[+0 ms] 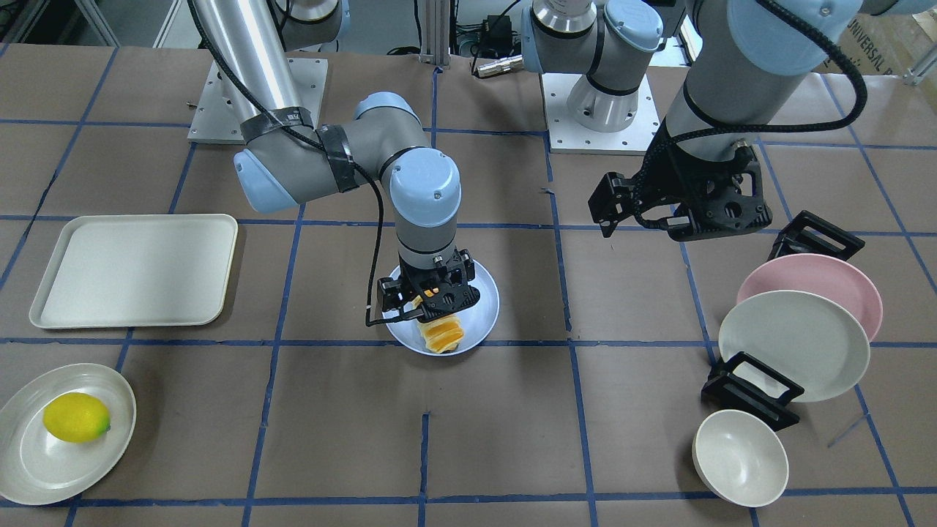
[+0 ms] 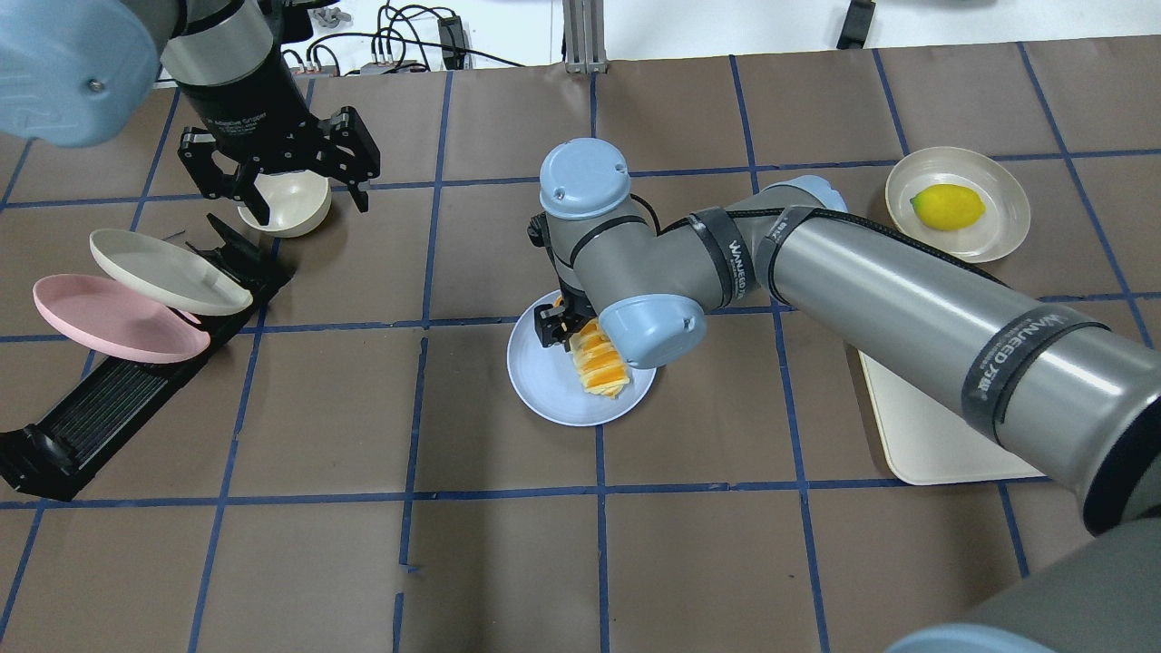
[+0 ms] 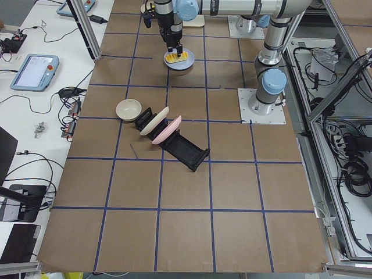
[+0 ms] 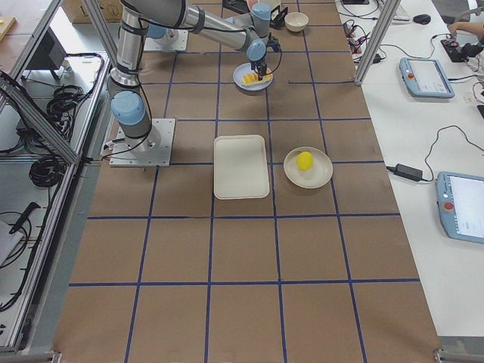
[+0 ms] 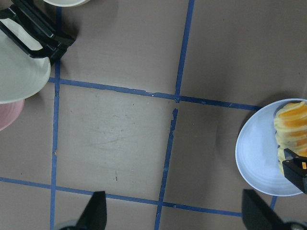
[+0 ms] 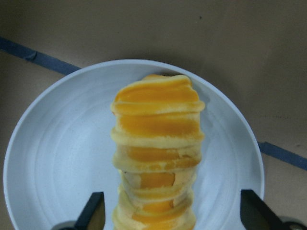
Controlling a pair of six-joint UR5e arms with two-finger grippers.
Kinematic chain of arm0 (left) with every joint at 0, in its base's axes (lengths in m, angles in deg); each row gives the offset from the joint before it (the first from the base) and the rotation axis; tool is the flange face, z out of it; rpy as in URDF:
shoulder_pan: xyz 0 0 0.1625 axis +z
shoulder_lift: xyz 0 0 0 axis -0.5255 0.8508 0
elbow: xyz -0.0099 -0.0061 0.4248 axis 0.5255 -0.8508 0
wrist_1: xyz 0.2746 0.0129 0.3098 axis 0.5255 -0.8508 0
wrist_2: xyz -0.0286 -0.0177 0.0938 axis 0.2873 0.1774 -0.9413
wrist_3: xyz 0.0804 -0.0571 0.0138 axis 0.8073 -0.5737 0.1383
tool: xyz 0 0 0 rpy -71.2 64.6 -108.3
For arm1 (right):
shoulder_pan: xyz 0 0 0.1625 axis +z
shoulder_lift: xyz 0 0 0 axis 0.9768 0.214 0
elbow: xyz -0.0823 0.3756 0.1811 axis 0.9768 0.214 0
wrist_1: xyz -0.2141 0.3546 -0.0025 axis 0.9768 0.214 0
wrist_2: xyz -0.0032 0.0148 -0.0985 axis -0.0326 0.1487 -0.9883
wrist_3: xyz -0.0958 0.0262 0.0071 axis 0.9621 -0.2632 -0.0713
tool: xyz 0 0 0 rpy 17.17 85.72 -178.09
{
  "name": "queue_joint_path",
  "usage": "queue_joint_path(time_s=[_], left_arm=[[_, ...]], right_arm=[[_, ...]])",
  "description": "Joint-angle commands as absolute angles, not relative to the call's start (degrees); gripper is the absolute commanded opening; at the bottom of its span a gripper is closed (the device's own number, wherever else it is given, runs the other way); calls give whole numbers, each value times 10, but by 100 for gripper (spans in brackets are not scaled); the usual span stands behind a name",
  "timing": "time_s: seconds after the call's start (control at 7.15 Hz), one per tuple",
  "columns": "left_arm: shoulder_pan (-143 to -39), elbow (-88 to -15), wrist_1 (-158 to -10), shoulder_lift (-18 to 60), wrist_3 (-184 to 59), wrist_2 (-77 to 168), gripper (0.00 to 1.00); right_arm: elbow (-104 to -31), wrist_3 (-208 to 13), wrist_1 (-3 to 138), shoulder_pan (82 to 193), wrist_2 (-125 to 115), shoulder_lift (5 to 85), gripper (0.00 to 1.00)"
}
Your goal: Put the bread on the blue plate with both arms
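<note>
The bread (image 1: 443, 333), a ridged orange and cream loaf, lies on the blue plate (image 1: 483, 296) at the table's middle. My right gripper (image 1: 437, 316) stands straight over it, open, with a finger on each side of the loaf. In the right wrist view the bread (image 6: 158, 143) lies along the plate (image 6: 57, 158), with both fingertips (image 6: 96, 213) set wide of it. My left gripper (image 2: 281, 186) is open and empty, held high near the cream bowl. Its wrist view shows bare table, with the plate (image 5: 256, 153) and bread (image 5: 290, 129) at the right edge.
A cream bowl (image 2: 286, 204) sits on my left side. A black dish rack (image 2: 109, 408) holds a pink plate (image 2: 109, 317) and a cream plate (image 2: 163, 258). A cream tray (image 1: 135, 267) and a lemon (image 1: 77, 417) on a cream plate (image 1: 29, 461) lie on my right side.
</note>
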State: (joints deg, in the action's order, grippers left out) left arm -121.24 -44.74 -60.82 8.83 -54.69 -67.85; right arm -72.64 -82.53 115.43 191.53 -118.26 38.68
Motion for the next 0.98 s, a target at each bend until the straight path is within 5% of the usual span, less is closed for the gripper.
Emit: queue_joint_path(time_s=[0.0, 0.84], left_arm=[[-1207, -444, -608, 88, -537, -681, 100], [-1206, -462, -627, 61, -544, -693, 100]], right_arm=[[-722, -826, 1118, 1896, -1186, 443, 100], [-571, -771, 786, 1659, -1204, 636, 100]])
